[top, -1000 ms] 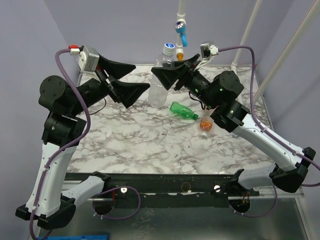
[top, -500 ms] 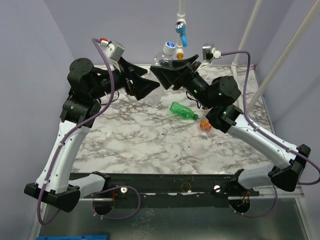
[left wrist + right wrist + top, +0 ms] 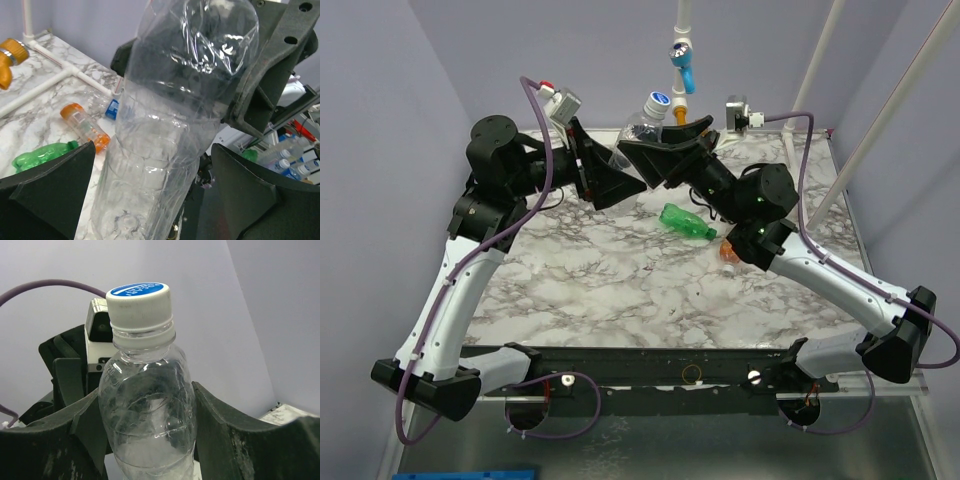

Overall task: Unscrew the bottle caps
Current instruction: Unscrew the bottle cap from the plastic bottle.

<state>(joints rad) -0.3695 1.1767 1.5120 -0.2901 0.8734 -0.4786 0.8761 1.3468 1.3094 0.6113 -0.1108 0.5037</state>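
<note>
The cap (image 3: 140, 297), white with a blue printed top, sits screwed on the neck of the clear bottle (image 3: 145, 405), which hangs tilted in the air above the far part of the marble table (image 3: 620, 280). The right gripper (image 3: 655, 160) clamps the bottle's body, one finger pressed against each side. From overhead only the cap and shoulder show; the rest is hidden behind the two grippers. The left gripper (image 3: 150, 200) has its fingers (image 3: 45, 195) spread wide on either side of the lower body, apart from it. On the table lie the green bottle (image 3: 687, 222) and the orange bottle (image 3: 731, 250), the latter mostly covered by the right arm. A blue-labelled bottle (image 3: 112, 109) is visible beside the clear bottle. Their caps cannot be made out.
</note>
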